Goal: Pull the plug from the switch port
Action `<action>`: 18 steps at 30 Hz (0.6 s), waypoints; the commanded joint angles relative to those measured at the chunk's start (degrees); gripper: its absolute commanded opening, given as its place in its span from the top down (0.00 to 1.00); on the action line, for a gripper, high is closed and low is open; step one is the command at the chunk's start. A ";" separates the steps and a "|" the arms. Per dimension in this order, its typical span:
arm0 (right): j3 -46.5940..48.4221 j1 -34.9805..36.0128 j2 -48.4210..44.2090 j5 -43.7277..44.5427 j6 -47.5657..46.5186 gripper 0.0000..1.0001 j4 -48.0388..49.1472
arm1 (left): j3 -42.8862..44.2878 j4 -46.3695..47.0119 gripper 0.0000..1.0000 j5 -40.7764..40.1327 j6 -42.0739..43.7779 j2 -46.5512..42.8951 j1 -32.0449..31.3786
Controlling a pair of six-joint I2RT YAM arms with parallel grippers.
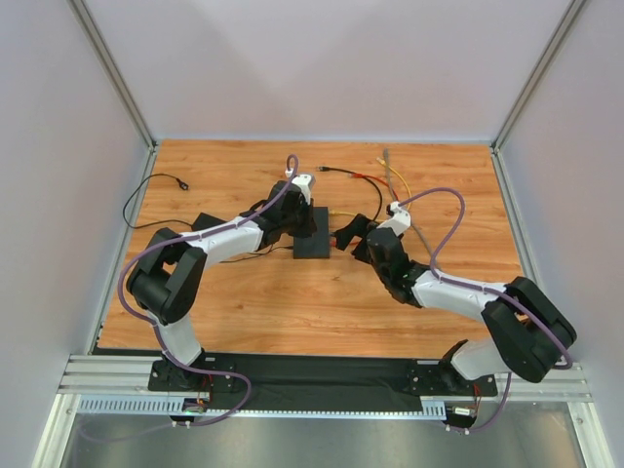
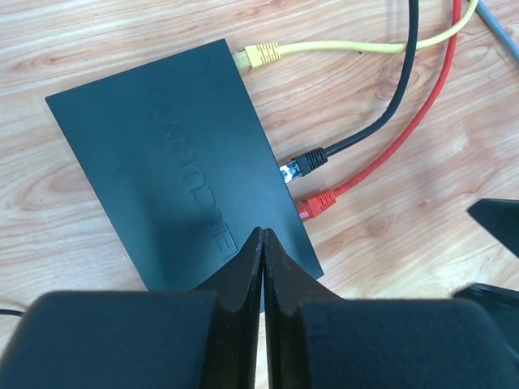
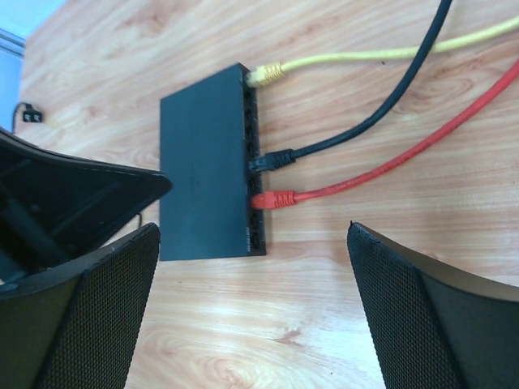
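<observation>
The flat black switch (image 1: 314, 242) lies mid-table, its sockets facing right. A yellow plug (image 2: 259, 55), a black plug (image 2: 309, 159) and a red plug (image 2: 318, 203) sit in its ports. They also show in the right wrist view: yellow (image 3: 266, 74), black (image 3: 272, 160), red (image 3: 276, 199). My left gripper (image 2: 263, 235) is shut and empty, its tips over the switch's top (image 2: 170, 146) near the port edge. My right gripper (image 3: 253, 243) is open and empty, just right of the switch (image 3: 203, 162), with the red plug ahead between its fingers (image 3: 422, 316).
Yellow, black and red cables (image 1: 390, 180) run from the switch toward the back right. A thin black lead (image 1: 156, 185) lies at the back left. A black block (image 1: 206, 223) sits partly under the left arm. Grey walls and frame posts (image 1: 117, 68) enclose the table.
</observation>
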 commanded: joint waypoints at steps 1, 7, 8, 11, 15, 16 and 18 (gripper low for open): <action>1.28 0.12 -2.48 2.37 0.12 0.00 -2.33 | -0.77 3.61 0.93 0.74 0.81 -1.47 0.11; 1.21 0.11 0.15 0.00 7.33 0.11 -4.82 | -0.95 3.00 0.93 1.18 1.16 -1.82 0.11; 0.33 0.03 0.07 -0.26 7.95 0.13 -3.59 | -0.95 2.91 0.93 1.09 1.24 -1.83 0.11; -2.23 -0.76 -0.28 -2.37 9.62 0.19 1.24 | -0.78 2.04 0.94 0.74 1.95 -1.83 0.29; -3.28 -1.03 -0.02 -2.73 11.02 0.23 4.33 | -0.43 1.86 0.94 1.61 2.13 -1.48 0.55; -3.55 -1.03 -0.02 -2.47 11.72 0.25 4.68 | -0.16 1.60 0.94 2.05 1.95 -0.95 0.64; -4.60 -1.03 0.24 -1.68 13.48 0.28 6.95 | 0.63 1.07 0.95 3.28 1.86 -0.34 0.90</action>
